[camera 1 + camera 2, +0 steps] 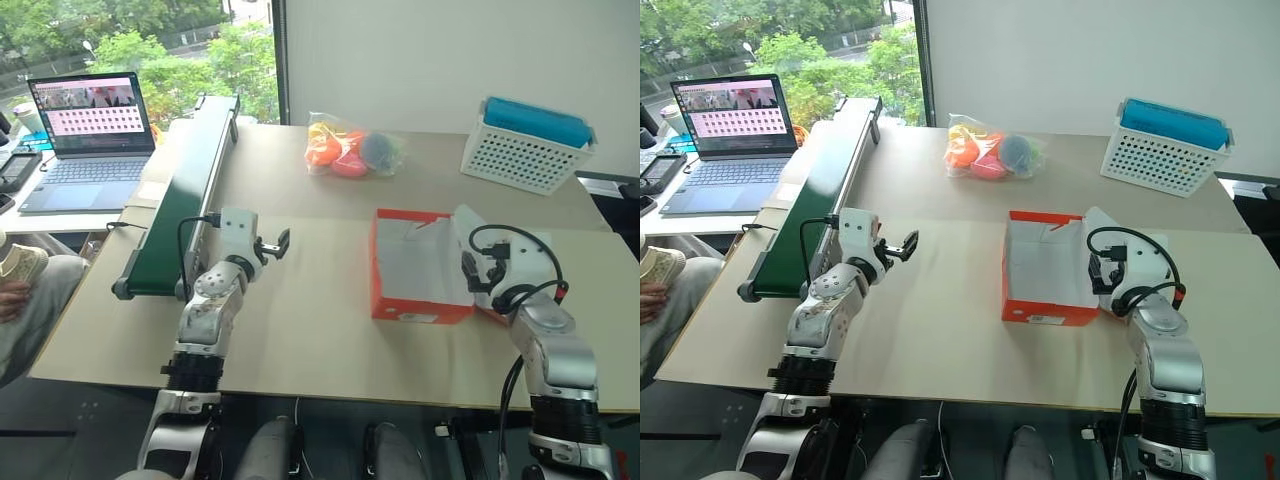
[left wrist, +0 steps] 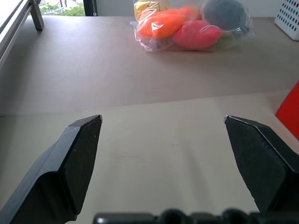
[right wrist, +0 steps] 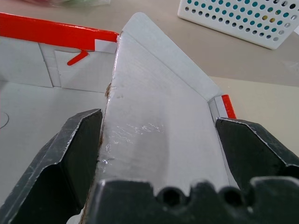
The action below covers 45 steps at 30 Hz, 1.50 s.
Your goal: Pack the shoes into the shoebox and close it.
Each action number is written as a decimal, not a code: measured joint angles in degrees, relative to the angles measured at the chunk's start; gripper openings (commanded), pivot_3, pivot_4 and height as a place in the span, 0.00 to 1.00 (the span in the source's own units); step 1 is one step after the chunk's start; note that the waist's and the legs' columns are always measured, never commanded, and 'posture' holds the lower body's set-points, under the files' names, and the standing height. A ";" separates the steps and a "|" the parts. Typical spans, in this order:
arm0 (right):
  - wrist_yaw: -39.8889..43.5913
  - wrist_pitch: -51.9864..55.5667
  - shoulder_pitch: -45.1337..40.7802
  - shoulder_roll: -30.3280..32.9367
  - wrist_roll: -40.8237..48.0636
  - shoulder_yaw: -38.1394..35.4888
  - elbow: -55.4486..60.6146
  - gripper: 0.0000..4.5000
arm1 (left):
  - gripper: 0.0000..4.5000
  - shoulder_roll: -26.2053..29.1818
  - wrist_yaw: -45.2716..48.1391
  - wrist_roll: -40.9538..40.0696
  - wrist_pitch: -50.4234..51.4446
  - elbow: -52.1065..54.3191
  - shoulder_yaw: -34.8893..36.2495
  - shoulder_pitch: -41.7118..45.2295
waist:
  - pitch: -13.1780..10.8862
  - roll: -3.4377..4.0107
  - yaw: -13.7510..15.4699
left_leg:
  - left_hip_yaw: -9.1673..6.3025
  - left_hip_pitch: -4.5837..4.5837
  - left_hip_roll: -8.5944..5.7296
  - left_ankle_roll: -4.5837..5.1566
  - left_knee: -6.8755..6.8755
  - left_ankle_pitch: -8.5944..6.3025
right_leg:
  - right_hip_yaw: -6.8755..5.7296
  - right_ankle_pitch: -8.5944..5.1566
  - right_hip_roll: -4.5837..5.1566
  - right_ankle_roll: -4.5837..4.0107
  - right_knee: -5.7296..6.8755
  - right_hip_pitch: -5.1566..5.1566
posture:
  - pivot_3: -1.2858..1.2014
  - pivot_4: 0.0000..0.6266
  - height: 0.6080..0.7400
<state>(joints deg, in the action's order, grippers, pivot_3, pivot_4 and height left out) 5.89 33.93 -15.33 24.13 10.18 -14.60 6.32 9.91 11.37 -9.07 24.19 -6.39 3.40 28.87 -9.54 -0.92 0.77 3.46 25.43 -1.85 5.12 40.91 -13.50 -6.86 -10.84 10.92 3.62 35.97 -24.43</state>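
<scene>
The orange-red shoebox [image 1: 420,312] stands open on the table's right half, its white inside bare. Its lid [image 3: 159,88] hangs open on the box's right side. My right gripper [image 1: 468,270] is open at that lid, whose white inner face lies between the two fingers [image 3: 70,154]. My left gripper [image 1: 275,245] is open and level above bare table, well left of the box, with nothing between its fingers [image 2: 74,158]. A cream-white perforated thing [image 1: 18,262] at the left edge, by a person's hand, looks like one of the shoes.
A clear bag of coloured balls [image 1: 352,150] lies behind the box. A white basket with a blue top [image 1: 528,145] stands at the back right. A green conveyor [image 1: 180,195] runs along the table's left side, beside a laptop [image 1: 90,125].
</scene>
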 measured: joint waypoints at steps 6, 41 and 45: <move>-1.03 0.48 -6.02 -4.95 0.35 3.61 5.58 0.99 | 1.00 0.94 -0.04 -0.04 -1.90 2.27 0.55 0.20 | -0.02 0.03 -1.16 | 0.08 0.03 0.01 -0.12 -0.05 0.07 | 0.30 0.01 -0.07 -0.02 0.14 -0.28 | 0.52 0.24 0.69; 29.60 10.64 -12.51 -0.07 16.45 27.17 16.64 0.99 | 1.00 19.03 3.33 -2.16 7.63 -8.16 13.00 0.02 | -0.04 -0.18 -0.23 | 0.05 -0.01 0.12 -0.39 -0.18 0.10 | 0.94 0.00 -0.53 -0.06 0.07 -0.57 | 0.52 0.24 0.69; 28.91 10.64 -11.41 0.05 15.84 27.16 16.85 0.99 | 1.00 19.21 3.29 -2.02 8.65 -8.39 12.42 0.42 | -0.04 -0.18 -0.23 | 0.06 -0.01 0.12 -0.39 -0.19 0.10 | 0.96 0.00 -0.53 -0.06 0.08 -0.55 | 0.52 0.24 0.69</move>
<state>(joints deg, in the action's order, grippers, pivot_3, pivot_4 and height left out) 34.81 44.57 -26.75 24.18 26.02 12.56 23.17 29.12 14.66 -11.08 32.84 -14.79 15.82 29.29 -9.57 -1.11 0.54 3.52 25.42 -1.73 4.73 40.72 -13.40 -5.90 -10.85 10.39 3.56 36.06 -24.98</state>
